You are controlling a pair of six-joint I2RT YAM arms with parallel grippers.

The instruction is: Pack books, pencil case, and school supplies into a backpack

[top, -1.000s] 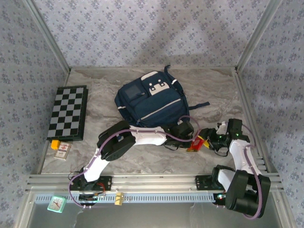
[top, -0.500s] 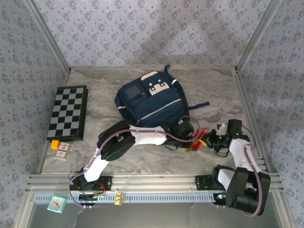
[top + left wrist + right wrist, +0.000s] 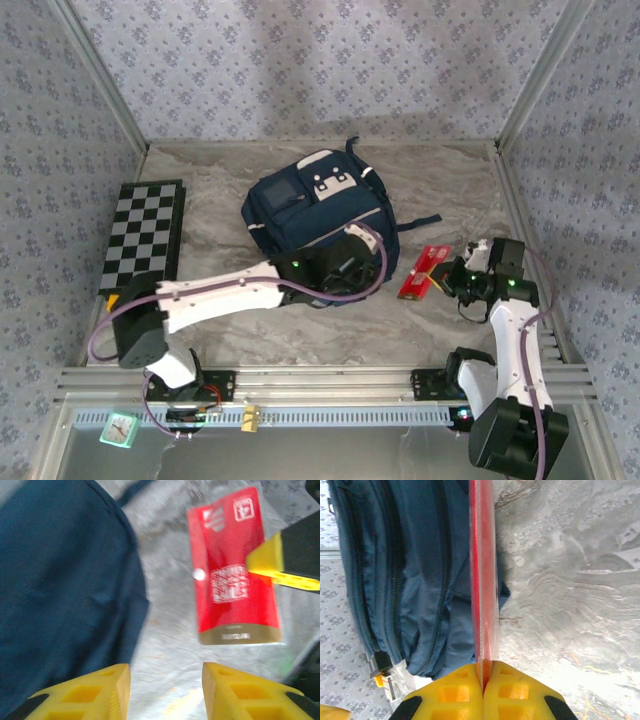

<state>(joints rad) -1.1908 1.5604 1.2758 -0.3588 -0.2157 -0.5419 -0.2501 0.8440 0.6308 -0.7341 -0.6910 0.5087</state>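
Note:
The navy backpack [image 3: 315, 210] lies in the middle of the table. The school supplies, a flat red packet [image 3: 421, 273] with white marks, hang just above the table to the backpack's right. My right gripper [image 3: 446, 277] is shut on the packet's right edge. In the right wrist view the packet [image 3: 482, 575] runs edge-on out of the shut gripper [image 3: 483, 677], with the backpack [image 3: 405, 565] behind it. My left gripper [image 3: 352, 270] sits at the backpack's near edge. It stands open [image 3: 166, 690] over bare table, short of the packet [image 3: 227, 565]. Books and pencil case are out of view.
A black-and-white checkered board [image 3: 142, 238] lies at the left wall. A small card and a yellow block [image 3: 128, 312] sit in front of it. Bare marble table [image 3: 330, 330] lies near the arm bases, and the right wall rail [image 3: 530, 250] runs close to my right arm.
My left gripper opened off the red packet and drew back left to the backpack's edge. The right gripper shut on the packet and carried it up and to the right.

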